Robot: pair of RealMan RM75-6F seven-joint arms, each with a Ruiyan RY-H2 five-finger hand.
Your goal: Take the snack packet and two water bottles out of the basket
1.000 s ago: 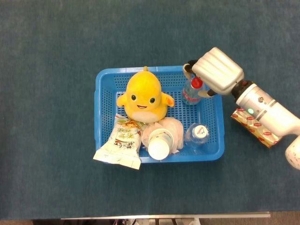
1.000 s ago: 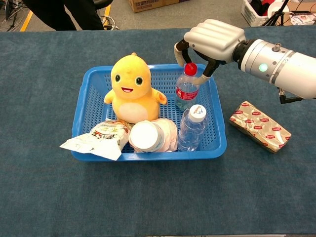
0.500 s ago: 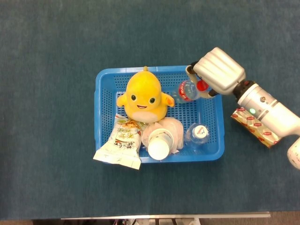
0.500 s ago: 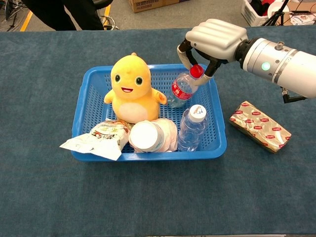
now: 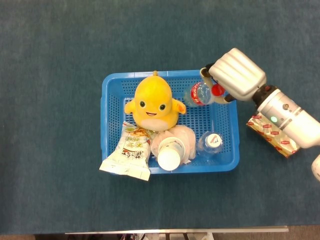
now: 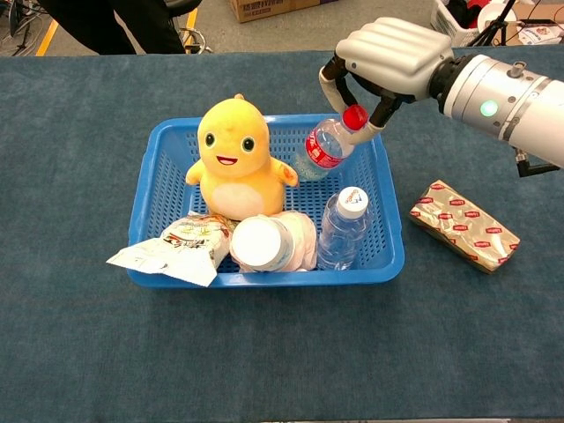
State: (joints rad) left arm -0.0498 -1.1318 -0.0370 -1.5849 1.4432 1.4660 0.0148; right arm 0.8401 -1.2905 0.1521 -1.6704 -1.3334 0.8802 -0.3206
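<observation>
Blue-carpeted table (image 5: 60,50) bears a blue basket (image 5: 111,120) where the right hand (image 6: 388,57) pinches the red-capped water bottle (image 6: 324,148) by its neck, tilted above the basket's rear right corner; second water bottle (image 6: 342,227) upright inside, snack packet (image 6: 176,248) draped over the front rim.

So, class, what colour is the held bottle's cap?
Red cap, clearest in the chest view.

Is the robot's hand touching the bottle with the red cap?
Touching. The chest view shows the right hand pinching the red-capped bottle at its cap, holding it tilted.
</observation>
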